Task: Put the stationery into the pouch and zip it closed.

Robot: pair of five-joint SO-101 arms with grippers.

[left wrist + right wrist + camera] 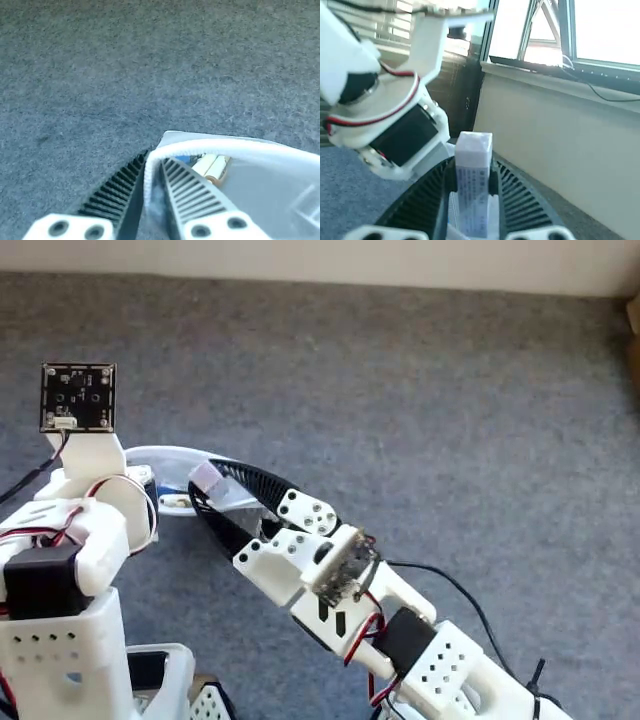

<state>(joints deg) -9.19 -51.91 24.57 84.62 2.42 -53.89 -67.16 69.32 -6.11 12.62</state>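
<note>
The pouch (170,453) is pale and translucent and is held up off the grey carpet beside the left arm's base. In the left wrist view my left gripper (150,175) is shut on the pouch's (260,170) white zip edge, one black ridged finger on each side. Inside lie a white and orange item (212,167) and something blue. My right gripper (215,490) comes in from the lower right, shut on a white eraser block (207,478) held just over the pouch's mouth. The right wrist view has the eraser (472,185) upright between the right gripper's (472,165) fingers.
Grey carpet (430,390) stretches open to the far side and right. A pale wall edge (320,260) runs along the back. The left arm's body (380,115) stands close beside the right gripper, with a camera board (78,397) on top.
</note>
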